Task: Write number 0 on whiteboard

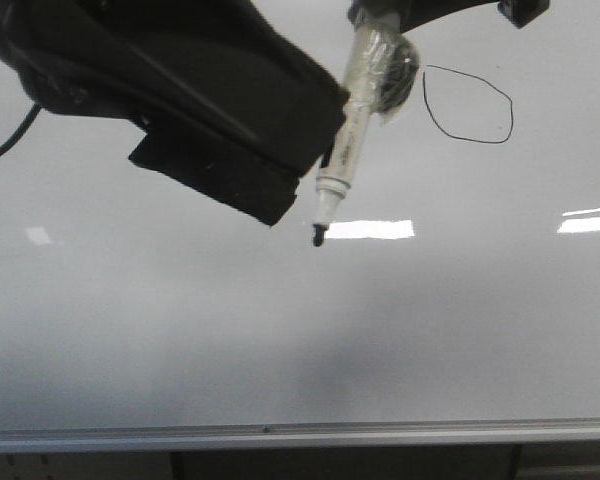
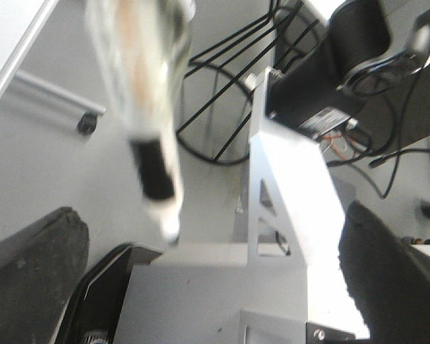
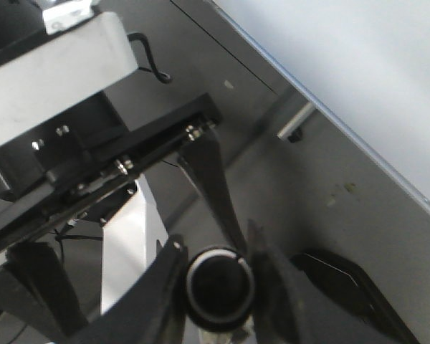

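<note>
Gripping a white black-tipped marker (image 1: 342,160), the right fingers (image 3: 261,261) clamp its barrel; the thin black number 0 (image 1: 468,104) lies beside them on the glossy whiteboard (image 1: 280,330); the left fingers (image 2: 36,272) gape empty.

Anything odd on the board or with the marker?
The number 0 on the whiteboard is lopsided and angular, with its loop barely closing at the top left. The marker is wrapped in crinkled clear plastic and hangs tilted, tip off the loop. Otherwise nothing stands out.
</note>
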Robot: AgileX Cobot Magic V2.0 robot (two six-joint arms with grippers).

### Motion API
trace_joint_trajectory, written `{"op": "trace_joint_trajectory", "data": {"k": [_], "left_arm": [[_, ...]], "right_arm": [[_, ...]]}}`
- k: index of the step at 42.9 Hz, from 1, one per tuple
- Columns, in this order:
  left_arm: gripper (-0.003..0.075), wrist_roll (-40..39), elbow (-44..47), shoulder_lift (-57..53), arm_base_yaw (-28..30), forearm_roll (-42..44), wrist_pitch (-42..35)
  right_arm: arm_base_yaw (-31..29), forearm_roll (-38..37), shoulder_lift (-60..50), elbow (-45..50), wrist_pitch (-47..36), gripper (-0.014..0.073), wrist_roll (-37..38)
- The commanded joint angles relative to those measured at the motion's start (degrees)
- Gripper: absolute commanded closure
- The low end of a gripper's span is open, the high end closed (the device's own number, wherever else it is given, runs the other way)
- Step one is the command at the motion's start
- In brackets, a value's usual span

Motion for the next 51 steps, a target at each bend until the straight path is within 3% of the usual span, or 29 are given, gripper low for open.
{"op": "trace_joint_trajectory", "data": {"k": [1, 6, 11, 25, 31, 34, 38, 42, 45, 51], "left_arm": [[0.0038, 1.41, -1.63, -2.20, -0.45, -6.44, 3.03], [0.0071, 1.41, -1.63, -2.20, -0.45, -6.53, 3.15], [0.0188, 1.41, -1.63, -2.20, -0.45, -6.53, 3.29], [0.0738, 1.41, -1.63, -2.20, -0.45, -5.89, 3.32], [0.0740, 1.54, -1.63, -2.20, -0.45, -5.10, 3.42], [0.0740, 1.54, -1.63, -2.20, -0.45, -5.10, 3.42], [0.0740, 1.54, -1.63, -2.20, -0.45, -4.67, 3.31], [0.0740, 1.54, -1.63, -2.20, -0.45, -3.07, 2.63], [0.0740, 1.40, -1.63, -2.20, -0.45, -1.48, 1.37], [0.0740, -2.78, -1.63, -2.20, -0.45, 5.65, -6.38]], "right_arm": [[0.67, 9.88, -2.41, 0.18, 6.27, 0.0655, -4.00], [1.79, 11.82, -2.41, 0.16, 6.19, 0.0655, -4.67], [1.85, 11.99, -2.41, 0.16, 6.20, 0.0655, -4.67], [1.85, 11.94, -2.41, 0.16, 6.26, 0.0655, -4.67], [1.85, 11.94, -2.41, 0.16, 6.26, 0.0652, -4.67], [1.85, 11.94, -2.41, 0.16, 6.26, 0.0610, -4.67], [1.85, 11.99, -2.41, 0.00, 6.26, 0.0453, -4.67], [1.85, 12.67, -2.52, -0.13, 5.73, 0.0237, -4.76], [1.85, 13.63, -2.75, -0.13, 5.01, 0.0148, -6.38], [1.77, 13.53, -5.64, -0.13, -1.08, 0.0169, -8.21]]}}
